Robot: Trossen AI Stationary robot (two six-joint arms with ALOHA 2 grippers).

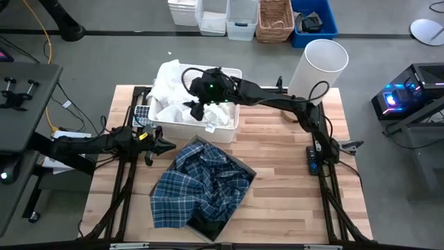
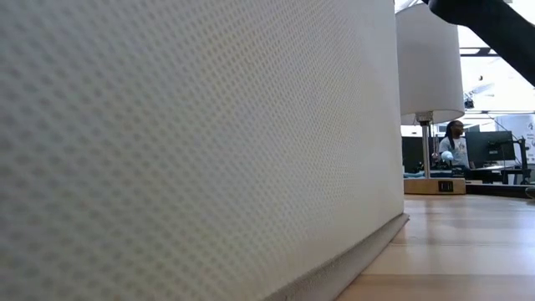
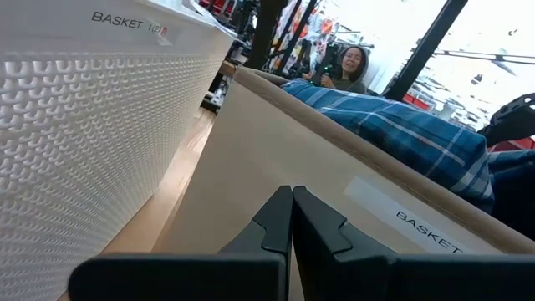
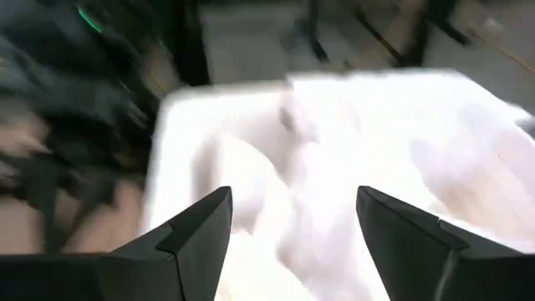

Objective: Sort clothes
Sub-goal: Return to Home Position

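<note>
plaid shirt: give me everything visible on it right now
The plaid shirt is blue-and-white checked soft fabric, crumpled in a loose heap. It fills the beige cardboard box at the table's centre front and spills over the box's front-left edge onto the wooden table. In the left wrist view it bulges above the box rim. Neither end effector touches it.

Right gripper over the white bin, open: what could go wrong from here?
1. The right gripper hangs open above the white clothes, which spill over the white bin rim; a grab or drop near that edge could send fabric onto the table.
2. The plaid shirt overflows the cardboard box, so adding more there may push it out.
3. The left gripper, shut, waits close between bin and box; a sideways swing could knock either.
</note>
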